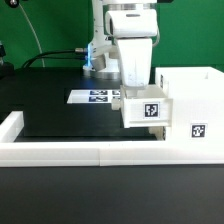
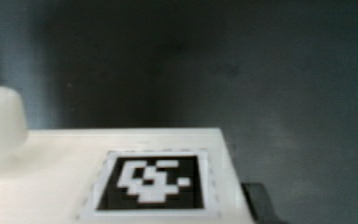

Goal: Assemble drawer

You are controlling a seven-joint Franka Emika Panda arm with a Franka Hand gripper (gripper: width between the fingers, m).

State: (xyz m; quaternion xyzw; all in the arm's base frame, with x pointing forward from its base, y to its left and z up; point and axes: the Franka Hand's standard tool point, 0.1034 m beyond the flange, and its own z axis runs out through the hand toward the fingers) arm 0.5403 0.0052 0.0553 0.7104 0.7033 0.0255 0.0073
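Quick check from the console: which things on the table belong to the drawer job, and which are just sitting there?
Job:
- small tray, under the gripper
- box shell

Just there:
- marker board
- low white border wall
- black table mat

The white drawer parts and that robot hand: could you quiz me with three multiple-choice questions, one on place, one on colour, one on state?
1. Where is the small tray?
A. against the big box
B. on the marker board
C. on the floor

2. What colour is the mat?
A. red
B. black
C. yellow

3. The gripper is:
A. far from the parts
B. lying flat
C. directly over the tray

A: the two parts touch.
B: the surface is dark.
C: it hangs straight above the tray.
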